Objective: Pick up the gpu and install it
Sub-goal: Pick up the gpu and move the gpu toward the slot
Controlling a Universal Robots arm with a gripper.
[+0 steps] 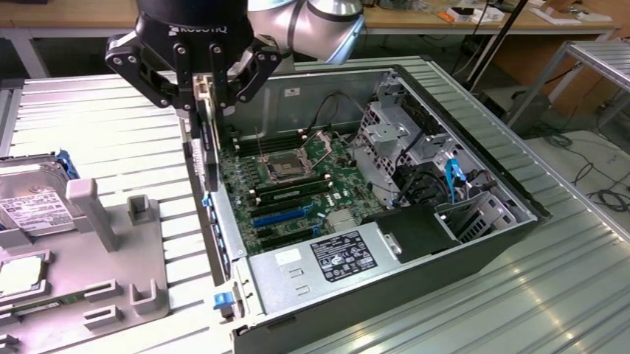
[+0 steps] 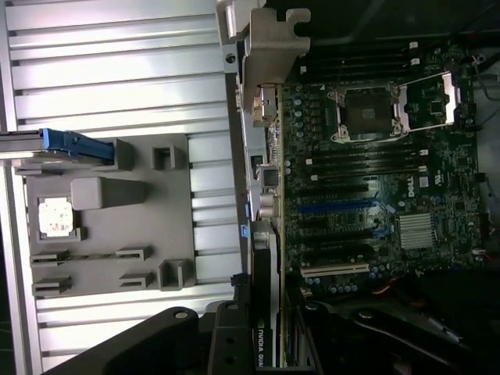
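The gpu [image 1: 206,158] is held upright and edge-on by the gripper [image 1: 208,99], whose fingers are clamped on its upper edge. In the exterior view it is hung over the open computer case [image 1: 443,273], at the nine o'clock side of the motherboard [image 1: 295,184]. Farther toward nine o'clock, a hard drive [image 1: 35,199] is seen in holders on a grey tray [image 1: 108,251].

- Ribbed counter [image 1: 571,295]: pale grey metal, built of parallel slats that span the whole work area. The wrist view shows the same slats [image 2: 117,70].
- Lighting: bright reflections lie on the slats at the exterior view's lower right.
- Wooden counter [image 1: 59,16]: light brown, set along the rear. It carries small clutter that cannot be identified.
- Metal rack [image 1: 591,55]: grey frame, at the exterior view's upper right.
- Floor [image 1: 576,147]: pale grey, with loose cables [image 1: 606,198] lying on it.
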